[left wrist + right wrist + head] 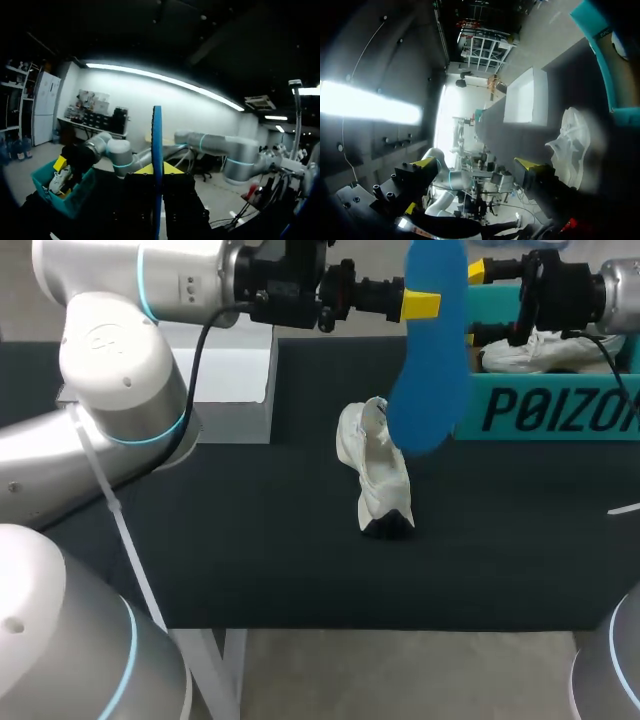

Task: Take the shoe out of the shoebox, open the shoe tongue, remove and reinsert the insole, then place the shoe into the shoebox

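Observation:
My left gripper is raised above the table's far middle, shut on a blue insole that hangs down from it. In the left wrist view the insole shows edge-on between the fingers. A white shoe lies on the black table below the insole; it also shows in the right wrist view as the shoe. My right gripper is over the teal shoebox at the far right, partly hidden behind the insole. Its fingers stand wide open and hold nothing.
A second white shoe lies inside the teal shoebox. A white box stands at the table's far left. The table's front edge runs well below the shoe.

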You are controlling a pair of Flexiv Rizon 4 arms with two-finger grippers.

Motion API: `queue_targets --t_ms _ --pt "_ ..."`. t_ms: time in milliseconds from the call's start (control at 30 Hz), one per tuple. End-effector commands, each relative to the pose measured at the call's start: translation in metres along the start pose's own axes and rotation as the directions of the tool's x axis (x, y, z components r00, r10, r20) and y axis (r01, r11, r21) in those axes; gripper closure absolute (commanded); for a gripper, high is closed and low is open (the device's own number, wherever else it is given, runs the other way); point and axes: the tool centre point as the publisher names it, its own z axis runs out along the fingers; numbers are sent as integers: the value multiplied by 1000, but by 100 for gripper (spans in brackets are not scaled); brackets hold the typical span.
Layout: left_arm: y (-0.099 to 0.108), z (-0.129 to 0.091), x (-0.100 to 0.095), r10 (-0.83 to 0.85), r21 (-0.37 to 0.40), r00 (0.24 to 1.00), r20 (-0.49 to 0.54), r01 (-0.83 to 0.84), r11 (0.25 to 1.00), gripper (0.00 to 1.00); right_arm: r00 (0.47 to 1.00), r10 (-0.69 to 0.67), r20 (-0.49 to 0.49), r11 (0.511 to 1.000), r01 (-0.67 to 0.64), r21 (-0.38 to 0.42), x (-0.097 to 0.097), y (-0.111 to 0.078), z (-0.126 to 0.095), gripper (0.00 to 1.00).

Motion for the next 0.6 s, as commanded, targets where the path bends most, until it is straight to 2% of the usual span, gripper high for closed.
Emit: queue_targets --t_ms 33,100,133,200,233,367,433,600 --pt "0 5 -4 628 46 778 10 -628 777 100 1000 0 1 1000 0 3 0 1 1 0" --pt "0 5 -4 628 46 778 10 -628 777 100 1000 0 1 1000 0 3 0 1 1 0" --pt "3 3 -4 701 44 713 1 -700 713 100 1000 0 1 1000 0 3 0 1 1 0" --pt "8 -1 -10 930 48 367 17 -929 366 100 1000 0 1 1000 0 3 0 1 1 0" --pt "10 -2 -14 956 44 292 1 -955 292 100 1000 0 1 1000 0 3 0 1 1 0" --pt "15 -8 -43 985 92 171 -11 -981 171 100 1000 0 1 1000 0 3 0 1 1 0" --pt "8 -9 -54 994 72 106 32 -992 103 100 1000 0 1 1000 0 3 0 1 1 0" --pt "8 -9 -54 997 84 -66 39 -994 -69 100 1000 0 1 1000 0 3 0 1 1 0"
